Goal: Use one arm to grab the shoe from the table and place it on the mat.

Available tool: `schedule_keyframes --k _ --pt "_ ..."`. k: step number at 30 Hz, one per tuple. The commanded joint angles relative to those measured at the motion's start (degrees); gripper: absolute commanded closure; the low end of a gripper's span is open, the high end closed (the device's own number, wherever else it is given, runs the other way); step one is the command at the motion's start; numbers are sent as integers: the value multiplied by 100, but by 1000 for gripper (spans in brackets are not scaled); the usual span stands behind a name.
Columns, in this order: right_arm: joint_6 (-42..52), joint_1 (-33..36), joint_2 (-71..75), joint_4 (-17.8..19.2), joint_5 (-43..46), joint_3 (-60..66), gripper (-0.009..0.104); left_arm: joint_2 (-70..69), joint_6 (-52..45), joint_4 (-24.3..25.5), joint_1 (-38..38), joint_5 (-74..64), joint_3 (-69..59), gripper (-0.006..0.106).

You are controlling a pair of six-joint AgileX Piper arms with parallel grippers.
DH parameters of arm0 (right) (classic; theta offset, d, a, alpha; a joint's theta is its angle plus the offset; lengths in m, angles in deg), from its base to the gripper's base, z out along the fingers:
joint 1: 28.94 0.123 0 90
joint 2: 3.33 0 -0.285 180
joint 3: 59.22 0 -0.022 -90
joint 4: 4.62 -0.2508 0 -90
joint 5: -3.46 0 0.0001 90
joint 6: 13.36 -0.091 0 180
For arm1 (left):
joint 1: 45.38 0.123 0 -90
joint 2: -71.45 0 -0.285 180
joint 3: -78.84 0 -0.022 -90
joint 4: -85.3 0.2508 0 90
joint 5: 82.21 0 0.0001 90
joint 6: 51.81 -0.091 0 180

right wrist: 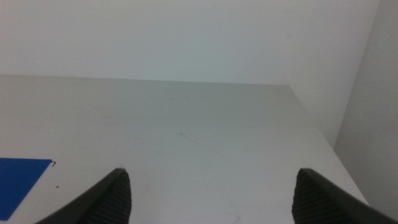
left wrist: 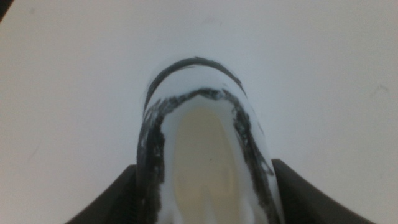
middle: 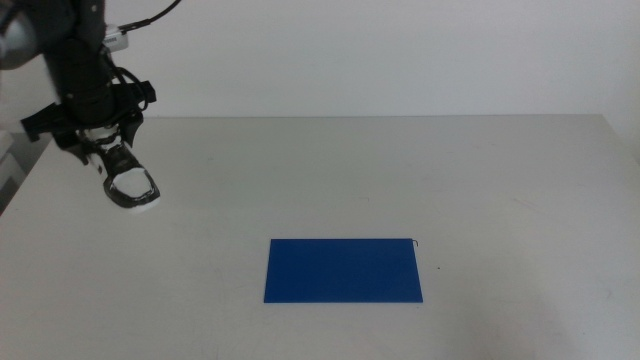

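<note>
My left arm [middle: 85,75] comes in at the far left of the table [middle: 400,170]. Its gripper [middle: 112,160] is shut on the shoe [middle: 132,186], a white sneaker with black trim, held tilted with one end pointing down. I cannot tell whether that end touches the table. In the left wrist view the shoe [left wrist: 199,143] fills the gap between the two dark jaws of the gripper [left wrist: 205,193]. The blue mat [middle: 343,270] lies flat near the table's front middle, well to the right of the shoe. My right gripper [right wrist: 211,199] is open and empty, out of the middle view.
The right wrist view shows bare tabletop [right wrist: 186,124], a corner of the mat [right wrist: 18,180], the table's far edge and a white wall behind. Nothing else stands on the table.
</note>
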Motion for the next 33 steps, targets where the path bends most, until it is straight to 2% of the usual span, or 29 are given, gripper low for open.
schedule_keyframes --k 1,6,11,20,25,33 --pt "73 -26 120 49 452 -54 29 -786 253 11 -82 391 -421 88" --pt "73 -26 120 49 452 -54 29 -1694 750 -45 -297 965 -1617 88" --pt "73 -26 120 49 452 -54 29 -2053 1142 -67 -661 987 -2167 88" --pt "73 -26 120 49 452 -54 29 -1898 1713 -352 -1641 1243 -2162 87" --pt "73 -26 120 49 452 -54 29 -1592 1919 -589 -2126 1487 -2124 81" --pt "73 -26 120 49 452 -54 29 -884 2099 -638 -2761 1385 -1314 78"
